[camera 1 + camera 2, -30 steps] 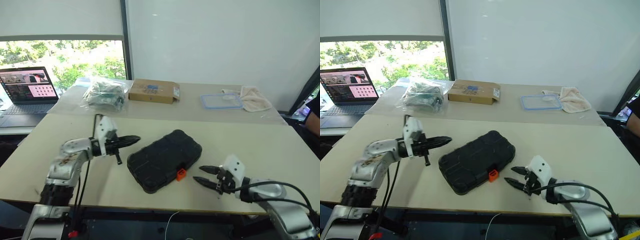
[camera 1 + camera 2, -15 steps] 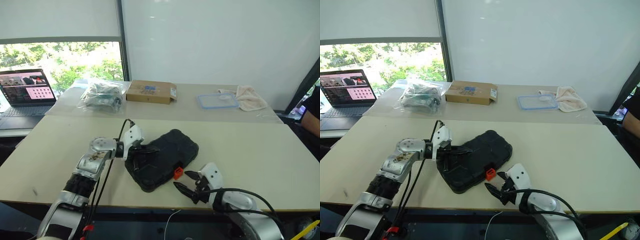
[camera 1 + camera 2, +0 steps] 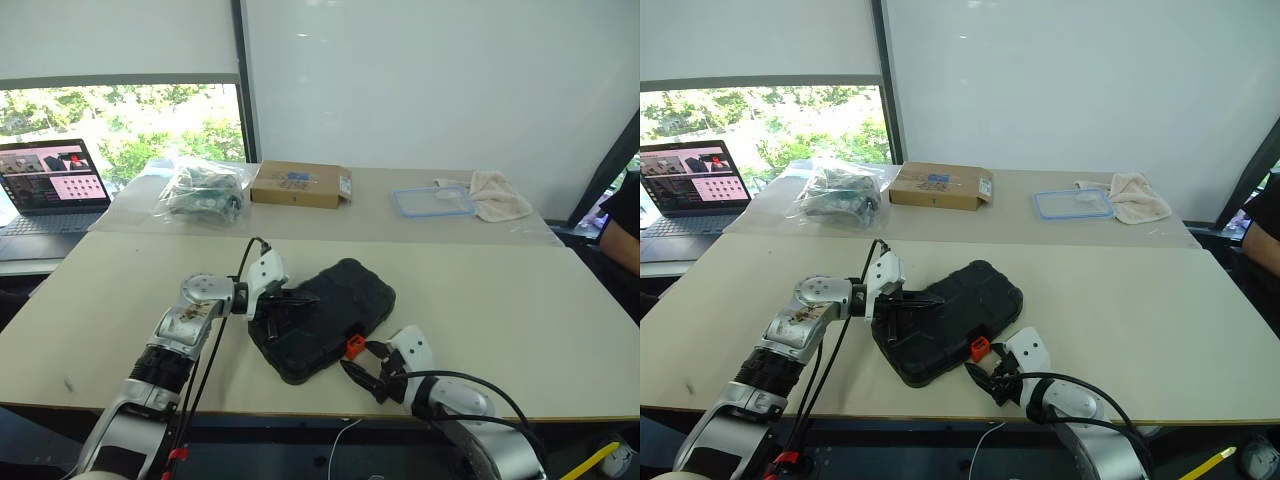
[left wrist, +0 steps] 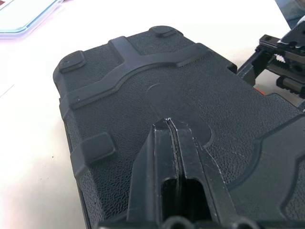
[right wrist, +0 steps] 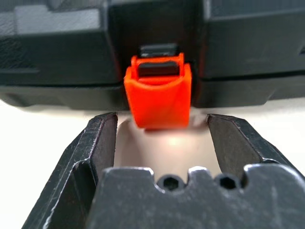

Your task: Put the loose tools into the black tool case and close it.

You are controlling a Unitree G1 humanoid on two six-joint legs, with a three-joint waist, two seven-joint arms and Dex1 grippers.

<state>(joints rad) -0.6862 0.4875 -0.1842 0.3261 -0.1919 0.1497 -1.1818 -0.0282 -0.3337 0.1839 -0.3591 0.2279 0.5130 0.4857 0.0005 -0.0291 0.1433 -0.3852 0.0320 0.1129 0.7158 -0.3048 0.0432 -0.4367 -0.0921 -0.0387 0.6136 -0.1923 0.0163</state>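
At the orange latch (image 5: 158, 98), right claw (image 5: 162, 131) agape

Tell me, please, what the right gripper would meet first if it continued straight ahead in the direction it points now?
Most likely the small orange plastic latch on the front edge of the closed black plastic tool case. The right gripper has its jaws open, and the latch sits centred just beyond them; the remaining gap is hard to judge.

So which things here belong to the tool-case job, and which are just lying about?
Job:
- black tool case, lid down
- its orange latch
- left gripper, shut, on the lid
- right gripper, open at the latch

Lying about:
- cardboard box
- plastic bag
- blue-rimmed lid
- cloth
- laptop
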